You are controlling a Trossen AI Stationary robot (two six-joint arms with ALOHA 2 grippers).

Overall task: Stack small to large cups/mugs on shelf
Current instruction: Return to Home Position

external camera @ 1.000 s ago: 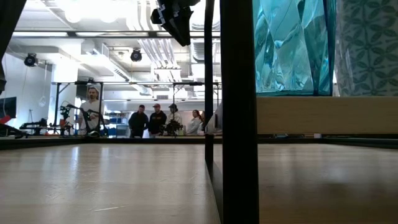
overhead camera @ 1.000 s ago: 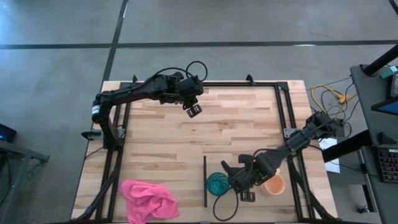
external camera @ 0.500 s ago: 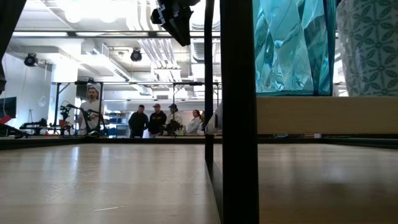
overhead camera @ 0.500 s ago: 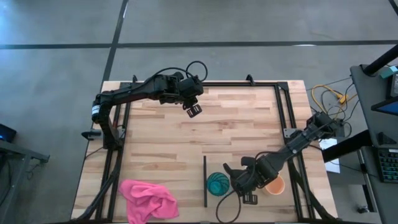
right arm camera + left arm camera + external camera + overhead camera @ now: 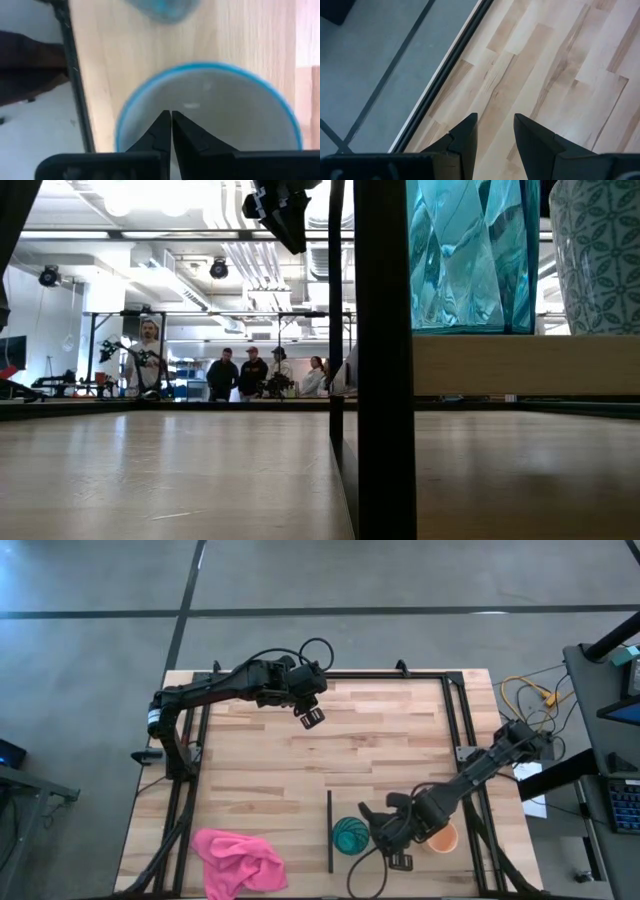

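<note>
The teal tumbler (image 5: 349,835) stands upright on the pale shelf (image 5: 500,365), right of its dark upright strip (image 5: 329,830). The orange mug (image 5: 442,838) stands farther right. My right gripper (image 5: 390,837) hovers between them and covers the white mug in the high view. In the right wrist view, its shut fingers point down into the blue-rimmed white mug (image 5: 225,110). The low view shows the mug's patterned wall (image 5: 600,260) beside the tumbler (image 5: 465,250). My left gripper (image 5: 312,718) waits open above the table's far side. My right gripper (image 5: 168,116) comes at the white mug from above, pointing down, its two fingers almost together over the mug's opening near the rim (image 5: 145,105). The fingers themselves hide the place of contact, so which part they have cannot be told. The mug stays upright.
A pink cloth (image 5: 240,860) lies crumpled near the table's near-left corner. Black frame rails (image 5: 455,720) run along the table's sides. Bare wood (image 5: 330,760) spreads across the middle. People stand in the room beyond (image 5: 250,372).
My right gripper has shifted slightly toward the table's near-right corner. The white mug has moved with it, a little away from the teal tumbler. The left arm has kept still.
</note>
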